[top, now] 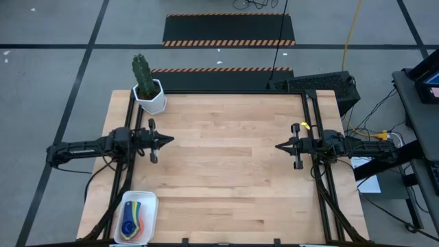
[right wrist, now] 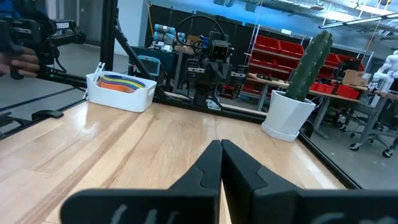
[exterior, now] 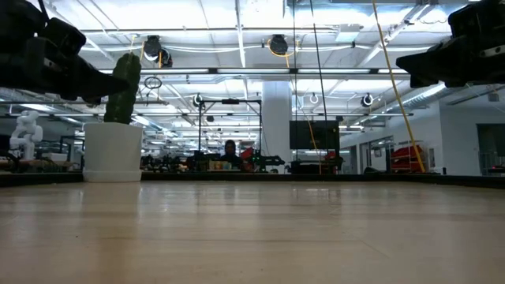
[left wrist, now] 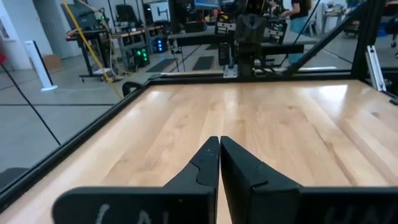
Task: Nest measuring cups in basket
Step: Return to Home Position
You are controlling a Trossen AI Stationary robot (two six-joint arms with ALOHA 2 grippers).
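Note:
The white basket [top: 137, 217] sits at the table's near left corner, and the measuring cups [top: 131, 219] lie nested inside it, showing blue, yellow, green and red; in the right wrist view the basket [right wrist: 121, 92] shows coloured rims [right wrist: 123, 81]. My left gripper [top: 170, 139] hovers shut above the left middle of the table, pointing right. My right gripper [top: 278, 146] hovers shut over the right middle, pointing left. Neither touches anything.
A cactus in a white hexagonal pot [top: 149, 92] stands at the far left corner of the table. Bare wood [top: 226, 165] lies between the two grippers. A black frame runs along the table edges [top: 312, 130]. A person's hand [right wrist: 18, 59] shows in the room beyond.

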